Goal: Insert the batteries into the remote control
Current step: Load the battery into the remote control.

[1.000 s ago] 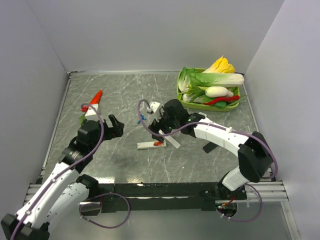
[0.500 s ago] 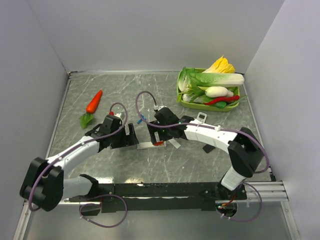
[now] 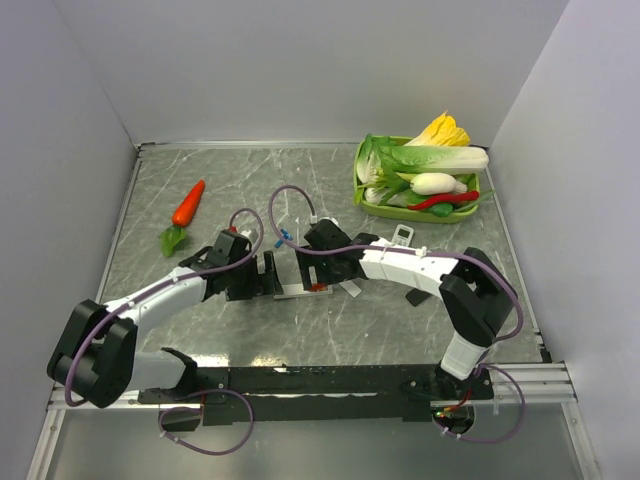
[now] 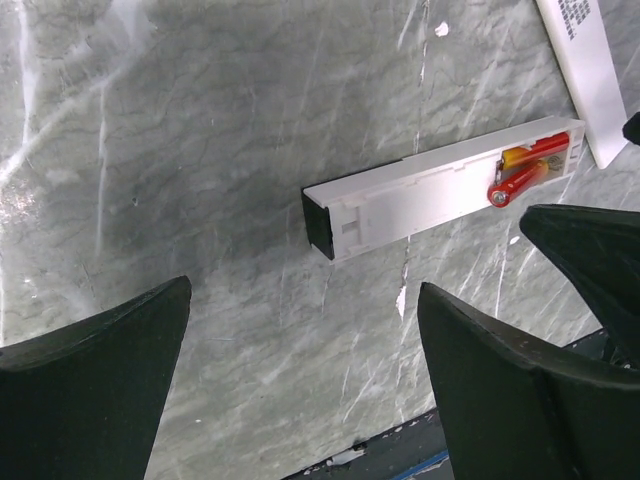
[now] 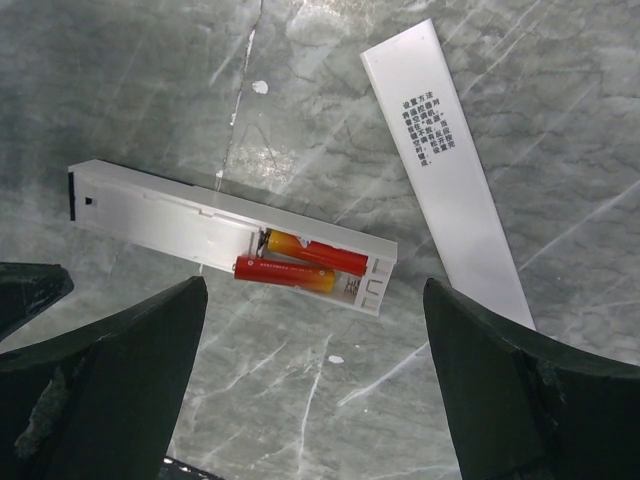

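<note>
**A:** What is new from above?

**B:** The left arm (image 3: 160,295) has swung in from the carrot's side. It now sits at the left end of the remote control (image 3: 296,292), and the right arm (image 3: 410,262) hangs over the right end. We take it that both arms are closing on the remote, perhaps one to steady it while the other works.

**A:** And the batteries?

**B:** The batteries (image 3: 318,287) show as a red speck at the remote's right end. The back cover (image 3: 350,288) lies just beside them on the tabletop (image 3: 230,190).

**A:** What does the left wrist view give us?

**B:** The left fingers (image 4: 100,390) are spread wide and hold nothing, and the remote's dark, blunt end lies ahead between them. The remote is a slim bar of hard white plastic, square-edged, with its open channel facing up. One battery sits slanted at the far end.

**A:** And the right wrist view?

**B:** The right fingers (image 5: 110,380) are also wide and empty, astride the battery end. We see two glossy red-orange cylinders with yellow bands. One lies flat in the bay and the other lies askew against it, so we judge it not yet seated. The cover is a flat matte strip with printed text, still off and lying at an angle. The tabletop is smooth grey marbling.
</note>
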`<state>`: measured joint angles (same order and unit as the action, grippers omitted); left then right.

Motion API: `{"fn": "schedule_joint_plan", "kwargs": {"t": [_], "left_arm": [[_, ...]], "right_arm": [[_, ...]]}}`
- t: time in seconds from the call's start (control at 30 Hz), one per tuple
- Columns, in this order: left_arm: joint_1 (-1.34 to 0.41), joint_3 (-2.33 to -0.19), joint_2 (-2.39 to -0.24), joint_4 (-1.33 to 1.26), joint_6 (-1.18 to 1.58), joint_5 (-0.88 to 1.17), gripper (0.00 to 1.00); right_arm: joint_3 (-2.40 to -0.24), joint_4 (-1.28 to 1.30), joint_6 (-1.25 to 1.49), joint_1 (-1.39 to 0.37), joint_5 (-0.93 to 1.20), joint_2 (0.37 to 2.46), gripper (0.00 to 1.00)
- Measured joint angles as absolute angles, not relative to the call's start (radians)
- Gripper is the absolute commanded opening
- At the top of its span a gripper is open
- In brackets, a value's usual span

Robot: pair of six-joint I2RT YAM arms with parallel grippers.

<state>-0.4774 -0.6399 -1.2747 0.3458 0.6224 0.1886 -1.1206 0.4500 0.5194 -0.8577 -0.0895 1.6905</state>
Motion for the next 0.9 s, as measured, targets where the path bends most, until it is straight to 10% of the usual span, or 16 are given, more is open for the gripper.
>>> {"fn": "schedule_joint_plan", "kwargs": {"t": [0.9], "left_arm": [[-0.508,-0.657,-1.327,0.341,0.636,0.176,0.99]], "right_arm": [[-1.119,0.450,0.530,-0.857,-0.103,1.737,0.94]]}}
